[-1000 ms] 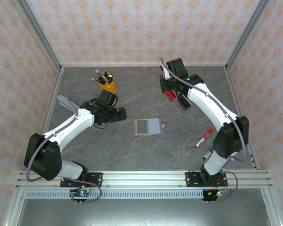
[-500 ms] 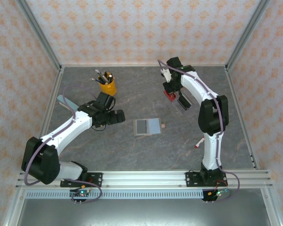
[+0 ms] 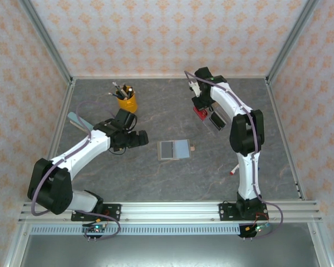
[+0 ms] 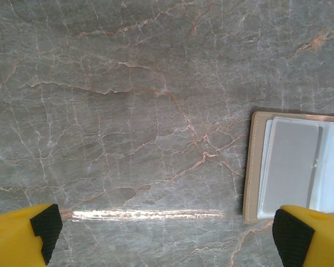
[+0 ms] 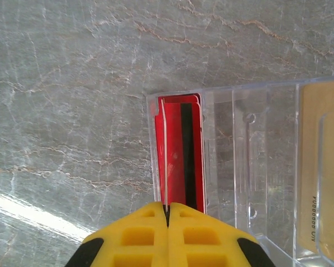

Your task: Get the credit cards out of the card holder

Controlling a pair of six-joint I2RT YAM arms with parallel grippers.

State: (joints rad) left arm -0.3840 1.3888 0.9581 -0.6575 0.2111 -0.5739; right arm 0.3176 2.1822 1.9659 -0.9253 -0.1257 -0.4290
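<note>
Grey veined stone makes up the tabletop (image 3: 156, 178), fenced by a metal frame and patterned walls. At its middle lies the card holder (image 3: 172, 150), opened flat with its pale sleeves facing up. From the left wrist, a grey panel shows behind the clear sleeve; whether that is a card or an empty slot I cannot tell.

The credit cards seen outside it are at the far right, in the clear tray (image 5: 234, 111). A tan-orange card (image 5: 323, 167) lies in one compartment. A red card (image 5: 181, 156) with a black stripe sits in the narrow end compartment. The right pincer (image 5: 167, 214) is pressed together above that compartment, and a thin pale card edge runs straight into the seam between its fingers. So it looks clamped on the red card, held on edge so it can slip down between the tray's walls. The compartment is tight, and a tilt could catch the card on the rim.

The left pincer (image 4: 168, 225) stands wide apart and empty, low over bare stone just beside the holder's left edge. It seems placed to steady or reach the holder. Open room lies all round the holder; a yellow pen cup (image 3: 126, 102) stands well behind, and the tray well apart to the right.
</note>
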